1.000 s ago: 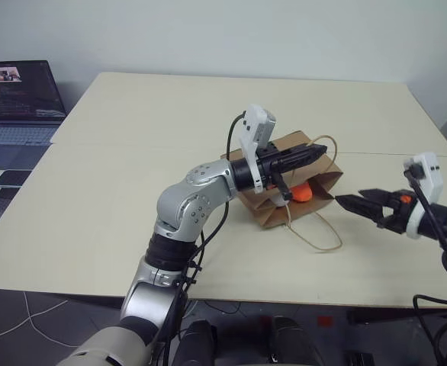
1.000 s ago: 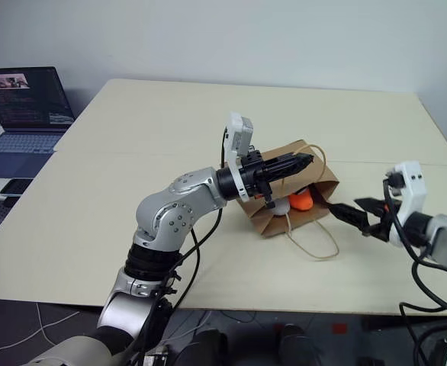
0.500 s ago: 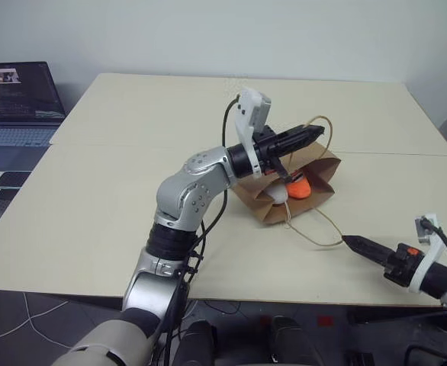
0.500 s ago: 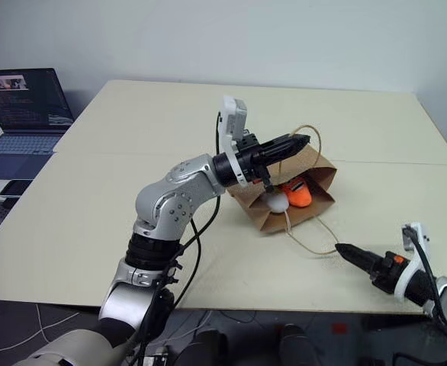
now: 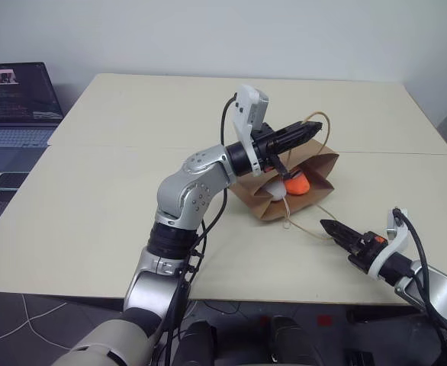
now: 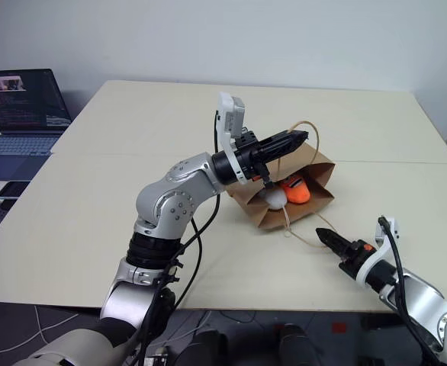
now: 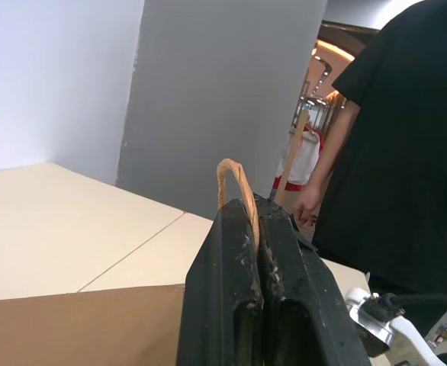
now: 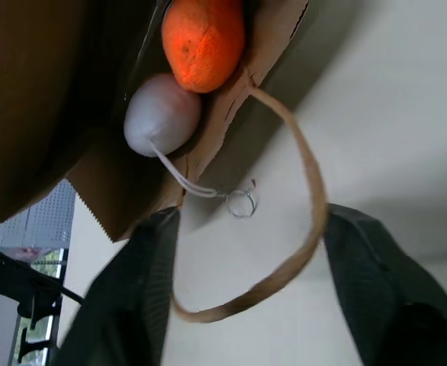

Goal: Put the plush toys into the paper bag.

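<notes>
While lying on its side on desk (image 5: pixel 117 191), bag (image 5: pixel 315 164) gapes toward near edge, mouth lifted by upper handle (image 5: pixel 320 122). Left gripper (image 5: pixel 315 129) shut on that handle, clamped tight, rope loop rising between fingers (image 7: pixel 231 290) in left wrist view. Egg (image 5: pixel 274 189) and carrot (image 5: pixel 297 183) both inside bag mouth, touching, egg nearer left, carrot deeper right. Thin cord and small ring (image 8: pixel 241 203) trailing from egg onto desk. Lower handle (image 5: pixel 315 229) lying loose on desk in front of bag. Right gripper (image 5: pixel 329 227) low near front desk edge, just beside that loose loop, holding nothing; in right wrist view fingers (image 8: pixel 139 282) spread wide either side of loop. Laptop (image 5: pixel 14 103) at far left. Person in black standing beyond desk, seen from left wrist.
</notes>
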### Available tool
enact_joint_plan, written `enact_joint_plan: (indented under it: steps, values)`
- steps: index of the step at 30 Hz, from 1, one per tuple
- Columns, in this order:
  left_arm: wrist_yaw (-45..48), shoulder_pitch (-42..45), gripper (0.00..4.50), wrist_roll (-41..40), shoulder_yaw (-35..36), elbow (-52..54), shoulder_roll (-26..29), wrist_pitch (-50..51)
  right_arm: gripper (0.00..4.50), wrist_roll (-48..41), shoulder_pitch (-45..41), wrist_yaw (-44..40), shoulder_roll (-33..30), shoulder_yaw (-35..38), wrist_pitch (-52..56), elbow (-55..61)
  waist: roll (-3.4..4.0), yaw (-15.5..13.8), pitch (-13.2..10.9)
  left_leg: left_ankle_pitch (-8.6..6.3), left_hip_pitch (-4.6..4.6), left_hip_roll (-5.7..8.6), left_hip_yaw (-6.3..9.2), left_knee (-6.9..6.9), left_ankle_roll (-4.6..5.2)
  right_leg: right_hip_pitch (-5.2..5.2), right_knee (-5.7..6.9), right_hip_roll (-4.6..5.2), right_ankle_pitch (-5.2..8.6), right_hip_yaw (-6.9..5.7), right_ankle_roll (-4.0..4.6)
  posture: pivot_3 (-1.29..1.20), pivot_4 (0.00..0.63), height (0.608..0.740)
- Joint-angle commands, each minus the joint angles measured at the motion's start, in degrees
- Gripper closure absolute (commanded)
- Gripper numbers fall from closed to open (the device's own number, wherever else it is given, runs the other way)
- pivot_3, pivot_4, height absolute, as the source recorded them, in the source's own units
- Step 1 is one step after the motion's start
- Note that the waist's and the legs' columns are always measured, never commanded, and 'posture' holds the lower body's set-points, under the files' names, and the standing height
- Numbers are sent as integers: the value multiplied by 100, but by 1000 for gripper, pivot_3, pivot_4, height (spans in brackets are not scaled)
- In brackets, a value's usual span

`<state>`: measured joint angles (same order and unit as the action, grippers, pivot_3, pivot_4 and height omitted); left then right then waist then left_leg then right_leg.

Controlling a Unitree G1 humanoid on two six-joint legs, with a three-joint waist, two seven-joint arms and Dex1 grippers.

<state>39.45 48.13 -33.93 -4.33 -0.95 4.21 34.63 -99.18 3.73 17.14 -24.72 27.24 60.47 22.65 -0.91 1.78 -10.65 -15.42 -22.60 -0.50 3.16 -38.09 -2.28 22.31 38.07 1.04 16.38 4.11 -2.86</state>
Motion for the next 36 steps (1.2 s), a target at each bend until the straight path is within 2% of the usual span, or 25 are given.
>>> enact_joint_plan:
  steps: [1,5,6,10,16,24,30,36]
  values:
    - [43,161,4500,-4,28,122,5,-60,2770,-148,-12,-18,-191,-166,-382,102,0,0,0,0,0,-1,0,0,0,0,0,0,0,0,0,0,150,740]
    - [109,159,4500,7,36,113,101,-49,4237,-188,-96,-43,-262,-366,-711,140,0,4,0,0,1,-1,0,0,0,0,0,0,0,0,0,0,150,740]
    - [129,162,4500,7,42,104,134,-47,4483,-199,-150,-54,-278,-413,-789,165,0,7,0,0,2,-1,0,0,0,0,0,0,0,0,0,0,150,740]
    - [290,255,4500,32,59,67,351,-50,4483,-184,-530,17,-414,-542,-1100,293,0,6,0,0,2,-1,-3,0,0,1,1,-1,0,2,0,0,150,740]
    - [818,705,4500,178,132,-322,962,-209,4483,-808,-1467,410,-810,-655,-1588,459,-1,12,-1,0,-1,-1,0,0,0,3,0,-1,0,-1,0,0,150,740]
    - [1792,1637,4500,562,111,-1614,1657,-660,4483,-1371,-3090,1133,-977,-1015,-2194,366,-1,3,-2,0,-13,-2,6,2,0,11,-3,-1,-1,-8,1,0,150,740]
    - [2188,2225,4500,795,117,-2470,1740,-864,4483,-1382,-3958,1471,-874,-1070,-2221,65,-1,-14,-1,1,-40,-2,6,1,1,42,4,1,-2,-8,3,0,150,740]
    - [2414,2575,4500,1034,77,-3261,1573,-1030,4483,-1382,-4087,1668,-834,-1166,-2106,-172,-2,-8,-2,2,-79,-3,-3,-7,2,97,31,4,-2,-4,5,0,150,740]
